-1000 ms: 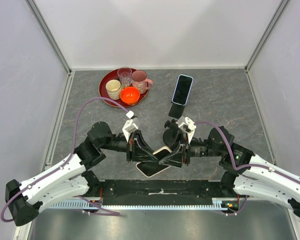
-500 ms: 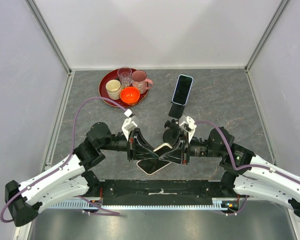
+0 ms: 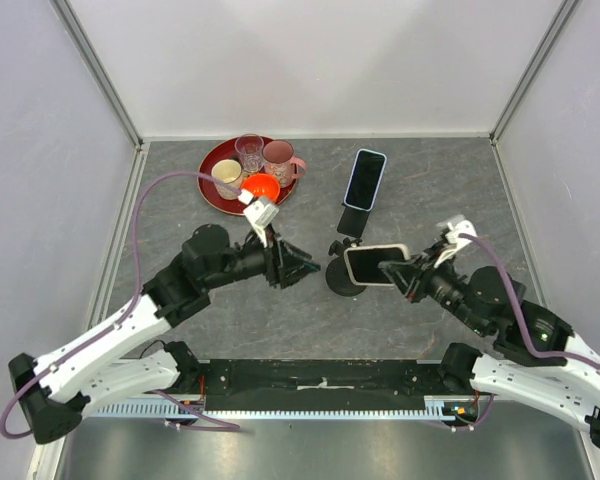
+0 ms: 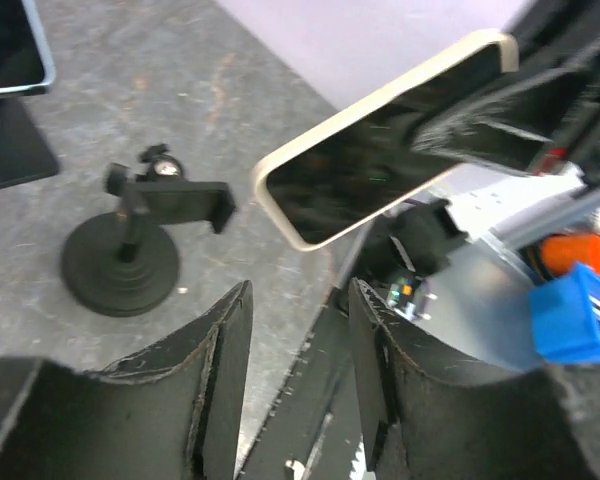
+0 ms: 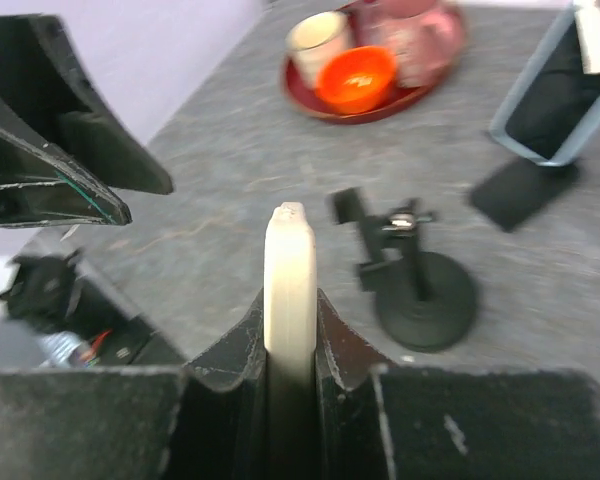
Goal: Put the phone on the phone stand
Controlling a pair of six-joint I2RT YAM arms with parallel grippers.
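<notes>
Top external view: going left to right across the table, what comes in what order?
red tray → left gripper → empty black stand → phone → right gripper, which is holding the phone. Left out: the second phone propped further back, since it overlaps the held one.

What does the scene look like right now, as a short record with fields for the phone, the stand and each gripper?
phone: cream phone, held in the air, not yet on stand
stand: black stand, empty
right gripper: shut on cream phone
left gripper: open, empty
other: second phone propped up; red tray of cups
</notes>
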